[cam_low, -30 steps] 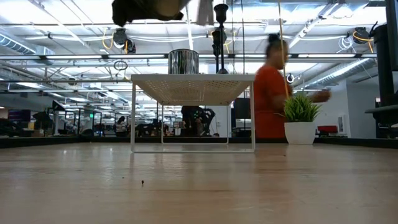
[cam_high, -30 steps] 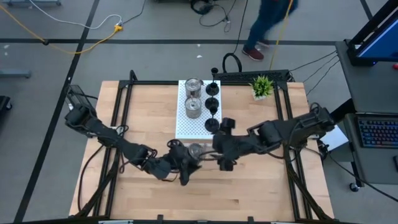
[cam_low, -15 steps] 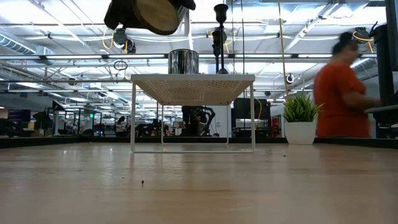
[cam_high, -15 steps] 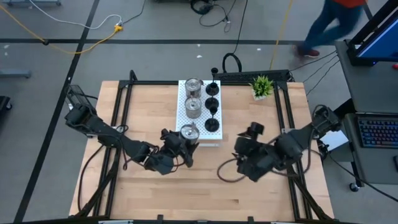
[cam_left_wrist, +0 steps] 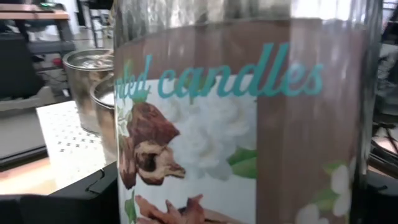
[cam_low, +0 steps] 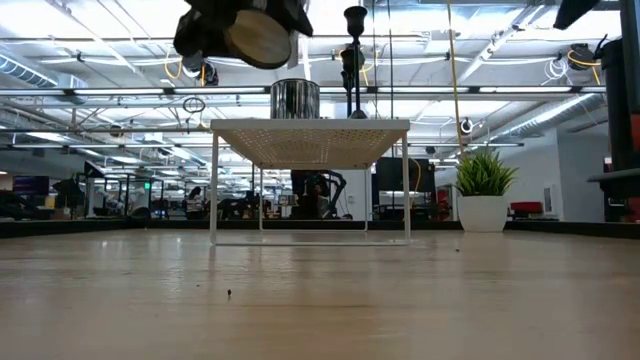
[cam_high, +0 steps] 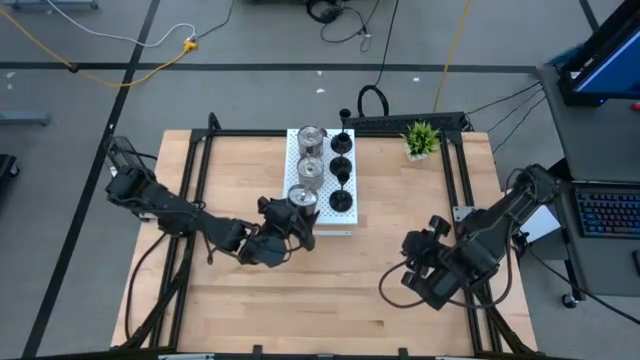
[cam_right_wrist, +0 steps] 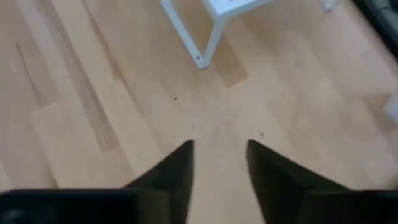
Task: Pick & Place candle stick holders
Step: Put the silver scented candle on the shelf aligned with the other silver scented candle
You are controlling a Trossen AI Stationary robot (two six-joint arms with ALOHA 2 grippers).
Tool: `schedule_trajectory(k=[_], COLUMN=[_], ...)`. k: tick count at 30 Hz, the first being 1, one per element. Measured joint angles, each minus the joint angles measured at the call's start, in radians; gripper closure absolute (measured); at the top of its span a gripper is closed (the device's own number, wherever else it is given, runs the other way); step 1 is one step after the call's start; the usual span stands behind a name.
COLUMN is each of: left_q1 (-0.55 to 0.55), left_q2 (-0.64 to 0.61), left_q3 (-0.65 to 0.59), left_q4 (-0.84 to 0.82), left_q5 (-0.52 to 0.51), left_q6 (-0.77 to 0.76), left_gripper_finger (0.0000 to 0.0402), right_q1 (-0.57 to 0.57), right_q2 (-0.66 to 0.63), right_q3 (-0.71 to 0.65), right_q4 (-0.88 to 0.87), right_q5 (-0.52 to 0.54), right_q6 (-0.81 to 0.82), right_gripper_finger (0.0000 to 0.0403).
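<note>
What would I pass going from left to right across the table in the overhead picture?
Left gripper holding a silver candle tin → white perforated board carrying two more silver tins and the black holders → small green plant → right gripper over bare wood.

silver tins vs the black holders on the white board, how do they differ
The silver tins are squat, wide and shiny; the black holders are matte with round bases and thin stems. The tins line the board's left side, the holders its right. A third tin is held in the left gripper; no holder is held.
</note>
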Motion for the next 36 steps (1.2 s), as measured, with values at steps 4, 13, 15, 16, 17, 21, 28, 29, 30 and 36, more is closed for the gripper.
schedule_trajectory(k=[4,13,15,16,17,21,28,29,30,36], left_q1=[0.020,0.029,0.034,0.036,0.038,0.051,0.080,0.085,0.090,0.118], left_q2=[0.021,0.133,0.163,0.177,0.189,0.237,0.282,0.282,0.282,0.282], left_q3=[-0.001,-0.001,-0.001,-0.002,-0.002,-0.002,-0.002,-0.002,-0.002,-0.002], left_q4=[-0.006,0.002,0.017,0.027,0.047,0.174,0.268,0.267,0.267,0.278], left_q5=[-0.029,-0.128,-0.142,-0.148,-0.150,-0.154,-0.146,-0.145,-0.145,-0.074], left_q6=[-0.032,-0.199,-0.220,-0.227,-0.229,-0.193,-0.124,-0.113,-0.103,-0.087], left_gripper_finger=[0.0051,0.0051,0.0051,0.0051,0.0051,0.0051,0.0052,0.0052,0.0051,0.0036], right_q1=[-0.001,-0.010,-0.017,-0.020,-0.023,-0.033,-0.039,-0.039,-0.039,-0.039], right_q2=[-0.040,-0.092,-0.096,-0.096,-0.096,-0.096,-0.096,-0.096,-0.096,-0.096], right_q3=[-0.063,-0.108,-0.111,-0.111,-0.111,-0.111,-0.111,-0.111,-0.111,-0.111], right_q4=[0.064,0.093,0.088,0.086,0.087,0.090,0.086,0.086,0.085,0.083], right_q5=[-0.019,-0.016,-0.015,-0.015,-0.015,-0.017,-0.017,-0.017,-0.017,-0.017], right_q6=[-0.023,-0.073,-0.076,-0.083,-0.090,-0.115,-0.121,-0.121,-0.121,-0.133], right_gripper_finger=[0.0336,0.0388,0.0387,0.0389,0.0392,0.0401,0.0402,0.0401,0.0401,0.0401])
